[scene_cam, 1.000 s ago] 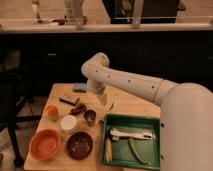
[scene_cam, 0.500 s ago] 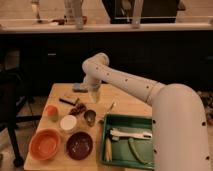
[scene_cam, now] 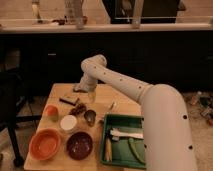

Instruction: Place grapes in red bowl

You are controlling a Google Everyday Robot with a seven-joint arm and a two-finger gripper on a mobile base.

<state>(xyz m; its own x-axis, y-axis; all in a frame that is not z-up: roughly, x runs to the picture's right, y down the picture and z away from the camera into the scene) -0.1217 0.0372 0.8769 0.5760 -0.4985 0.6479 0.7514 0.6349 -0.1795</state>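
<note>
With jaws wide apart, the gripper (scene_cam: 90, 95) hangs near the grapes (scene_cam: 77, 108) on the bench (scene_cam: 121, 100) and might knock the metal cup (scene_cam: 90, 117) beside them

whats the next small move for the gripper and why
Probably shift the gripper sideways and down onto the grapes. It hangs open beside them, well above the table, holding nothing. The grapes lie on the table, not yet in the red bowl at the near edge.
</note>
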